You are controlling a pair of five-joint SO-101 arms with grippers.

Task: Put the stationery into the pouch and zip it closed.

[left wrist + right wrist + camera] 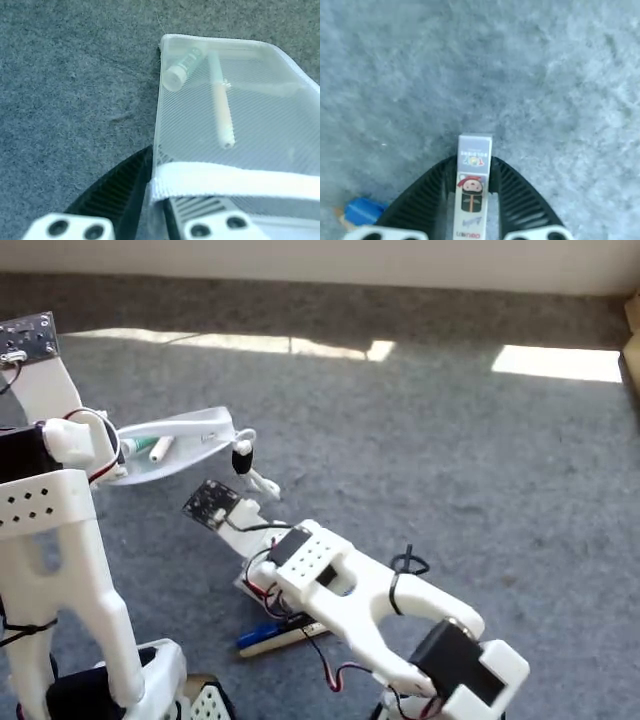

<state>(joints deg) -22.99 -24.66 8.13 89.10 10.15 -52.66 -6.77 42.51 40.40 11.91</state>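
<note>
Pouch (240, 125) first: it is of clear mesh, it is held up over the grey carpet (450, 440) on my left side, and my left gripper (159, 180) is closed on its corner, just beside the white band along its edge. Through the mesh I see two things already inside: a small tube (182, 67) with a green label and a thin white pen (221, 107), lying near each other.

My right gripper (475, 161) is closed on a small flat block (472, 187) with a little picture on it, probably an eraser. It sticks out past the fingertips, over bare carpet. From above, this gripper is clear of the free end of the pouch.

So I judge the work about half done. Two pieces are in and one is in my grip. Two more wait on the carpet beside my right arm: a blue pen (258, 635) and a pale stick (290, 638), maybe a pencil, lying close together. After these comes the zip. I cannot make out the slider, so how far the mouth is open I cannot say.

The carpet is rough and short — things will not roll much on it. Sun patches (555, 362) lie on the far side, and behind them runs a pale wall (350, 260).
</note>
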